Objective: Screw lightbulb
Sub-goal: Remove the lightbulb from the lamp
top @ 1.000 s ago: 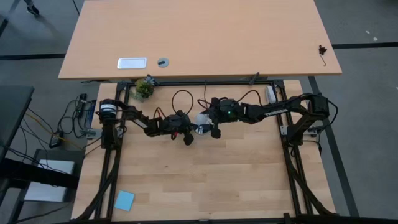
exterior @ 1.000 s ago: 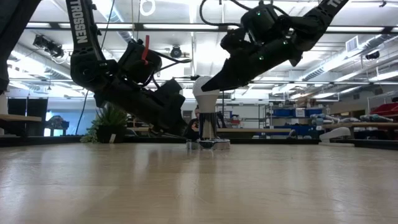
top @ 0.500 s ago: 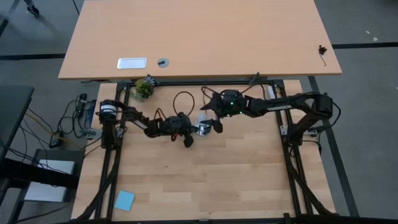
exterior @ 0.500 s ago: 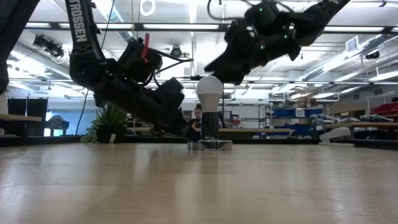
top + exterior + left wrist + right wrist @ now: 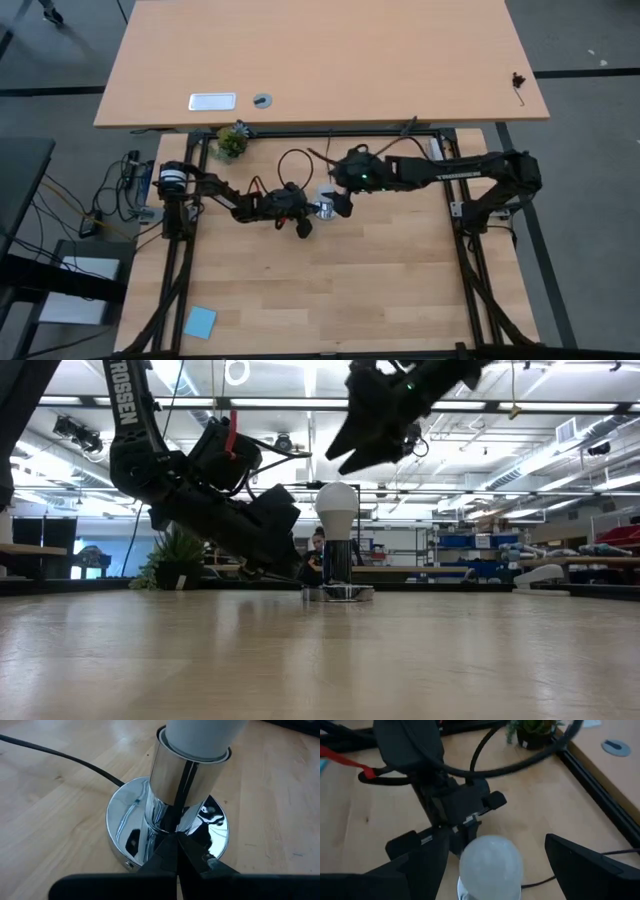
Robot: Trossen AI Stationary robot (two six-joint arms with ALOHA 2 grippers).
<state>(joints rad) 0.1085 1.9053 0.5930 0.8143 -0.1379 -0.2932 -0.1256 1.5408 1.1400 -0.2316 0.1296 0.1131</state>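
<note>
Since a second earlier, our right gripper [image 5: 375, 435] had let go of the bulb [image 5: 337, 510] and risen clear of it; at that earlier moment its fingers were wrapped around the white globe, and now, in the low view, they hung above and apart from it. The right wrist view showed those fingers [image 5: 415, 865] spread wide on either side of the bulb [image 5: 491, 865], touching nothing.

The bulb stood upright in the chrome socket [image 5: 187, 775], its white neck seated in the socket's rim, and it had kept that place through all the frames. The socket rose from a round mirrored base [image 5: 125, 827] that lay flat on the wooden table [image 5: 320, 660], near the middle as seen from above, with a black cord [image 5: 60, 755] running away from it across the wood.

Our left gripper [image 5: 176, 851] sat low beside the base, its fingers [image 5: 165, 857] closed with the tips together against the foot of the socket stem. From above, the left gripper [image 5: 300, 212] lay just beside the bulb [image 5: 324, 207], and the right gripper [image 5: 343, 200] hovered on the other side. A potted plant [image 5: 231, 143] stood at the table's far edge.
</note>
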